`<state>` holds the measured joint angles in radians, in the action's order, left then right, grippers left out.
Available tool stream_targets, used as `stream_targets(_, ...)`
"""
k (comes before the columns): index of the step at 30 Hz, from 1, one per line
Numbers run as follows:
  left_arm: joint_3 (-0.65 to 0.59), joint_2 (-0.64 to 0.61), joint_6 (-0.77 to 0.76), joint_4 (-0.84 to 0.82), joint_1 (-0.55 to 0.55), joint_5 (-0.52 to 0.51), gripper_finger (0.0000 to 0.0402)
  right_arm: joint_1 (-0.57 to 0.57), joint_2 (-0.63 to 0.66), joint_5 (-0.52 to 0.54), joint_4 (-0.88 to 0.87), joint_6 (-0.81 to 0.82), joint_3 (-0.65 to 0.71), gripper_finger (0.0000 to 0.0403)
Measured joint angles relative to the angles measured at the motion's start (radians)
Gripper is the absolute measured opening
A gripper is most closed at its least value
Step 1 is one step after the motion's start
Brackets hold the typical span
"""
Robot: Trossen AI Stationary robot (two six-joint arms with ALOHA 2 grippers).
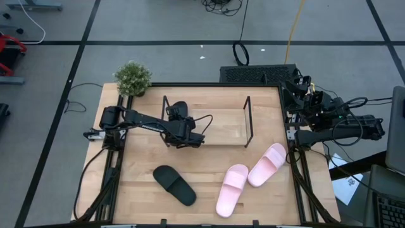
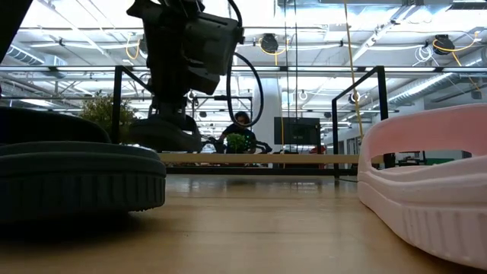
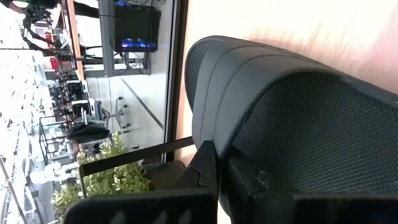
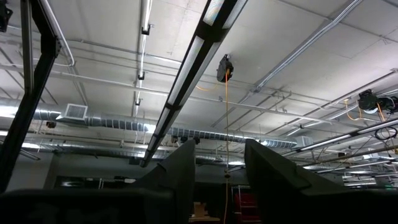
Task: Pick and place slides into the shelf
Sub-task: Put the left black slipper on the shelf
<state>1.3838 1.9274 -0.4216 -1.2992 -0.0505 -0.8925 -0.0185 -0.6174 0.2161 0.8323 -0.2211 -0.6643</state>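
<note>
Fingers (image 3: 208,180) of left gripper (image 1: 180,124) clamped on black slide (image 1: 178,110), holding still at shelf (image 1: 248,120); right gripper (image 4: 217,163) parted, empty, parked aside.

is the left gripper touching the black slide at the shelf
Touching. In the left wrist view the left gripper's dark fingers are shut on the matte black slide sandal's edge; the high view places it at the thin black metal rod shelf's left end.

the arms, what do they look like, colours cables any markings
Both arms are dark, near-black jointed links. The left arm bears small white lettering along one link and a thin black cable looping off its wrist. The right arm carries bundled black cables. Right gripper fingers are dark, tapered wedges.
</note>
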Motion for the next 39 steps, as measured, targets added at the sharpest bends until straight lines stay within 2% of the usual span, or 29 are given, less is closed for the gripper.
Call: stream_targets(39,0.0,0.0,0.018,0.019,0.006,0.039,0.0,0.0,0.0,-0.001,0.0,0.0,0.0,0.0128)
